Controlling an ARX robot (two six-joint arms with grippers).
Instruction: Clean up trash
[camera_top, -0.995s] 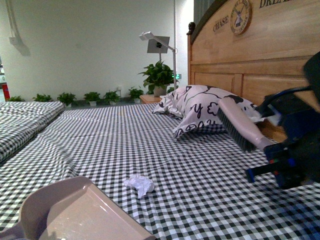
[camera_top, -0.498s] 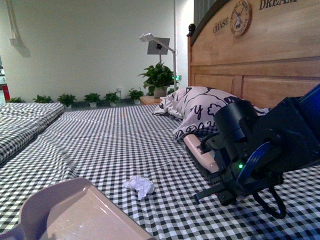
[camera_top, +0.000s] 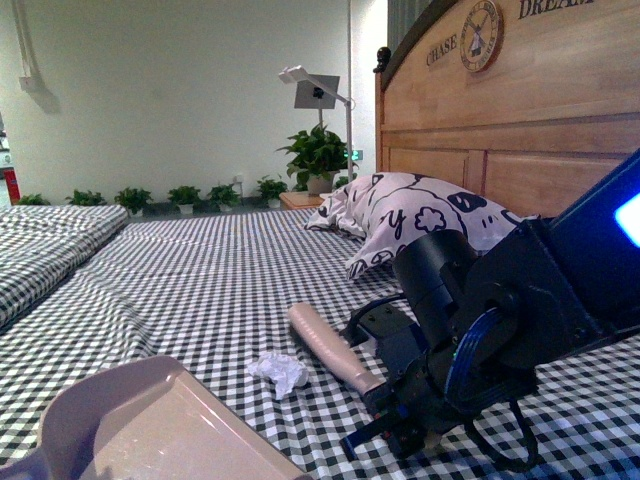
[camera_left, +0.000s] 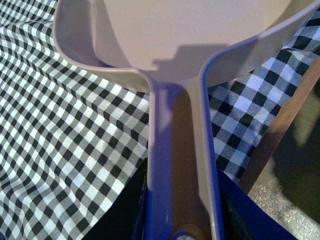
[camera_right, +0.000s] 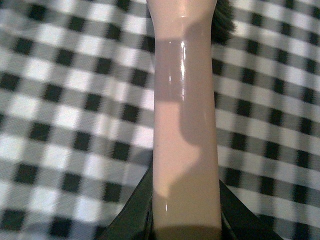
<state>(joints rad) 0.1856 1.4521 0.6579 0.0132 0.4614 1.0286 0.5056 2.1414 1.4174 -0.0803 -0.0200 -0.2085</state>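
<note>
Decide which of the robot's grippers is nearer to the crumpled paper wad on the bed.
Right. The right gripper holds the brush just right of the paper wad. The left gripper is outside the front view, holding the dustpan handle, nearer the robot.

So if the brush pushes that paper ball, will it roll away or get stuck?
The paper wad looks small and crumpled, so it is probably very light and would slide or tumble easily. Its lumpy shape likely stops it rolling far. The checked sheet has wrinkles, which might snag it short of the dustpan.
</note>
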